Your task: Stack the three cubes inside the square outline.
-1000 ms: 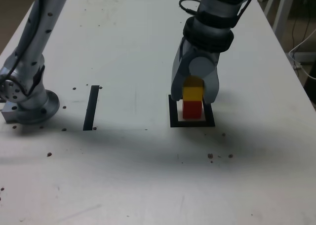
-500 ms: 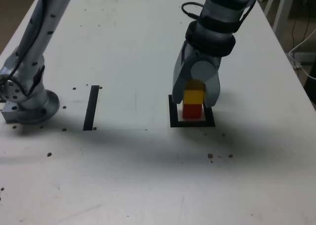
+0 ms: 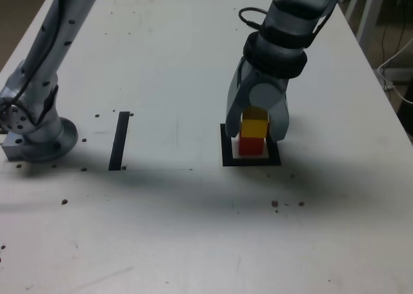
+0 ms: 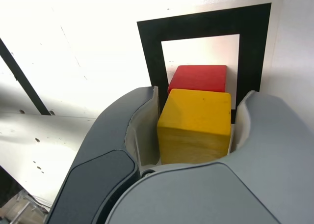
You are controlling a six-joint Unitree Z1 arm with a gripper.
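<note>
A yellow cube point(image 3: 254, 124) point(image 4: 195, 126) rests on a red cube point(image 3: 251, 146) point(image 4: 198, 78). This stack stands inside the square outline point(image 3: 227, 153) point(image 4: 149, 52), a thick black frame with a pale centre. My gripper point(image 3: 255, 127) point(image 4: 196, 103) hangs straight over the stack, with one grey finger on each side of the yellow cube. In the wrist view a thin gap shows between each pad and the cube's sides, so the jaws stand slightly open and are not pressing on it. The red cube is partly hidden behind the yellow one.
A straight black strip point(image 3: 119, 140) point(image 4: 19, 76) lies on the white table toward the exterior view's left. The arm's grey base point(image 3: 39, 136) stands at the left edge. Small dark specks dot the tabletop. The table's right edge point(image 3: 393, 113) runs well to the right of the gripper.
The jaws were shut on the yellow cube and have eased apart from it. The cube stays on the red one. The arm has barely shifted.
</note>
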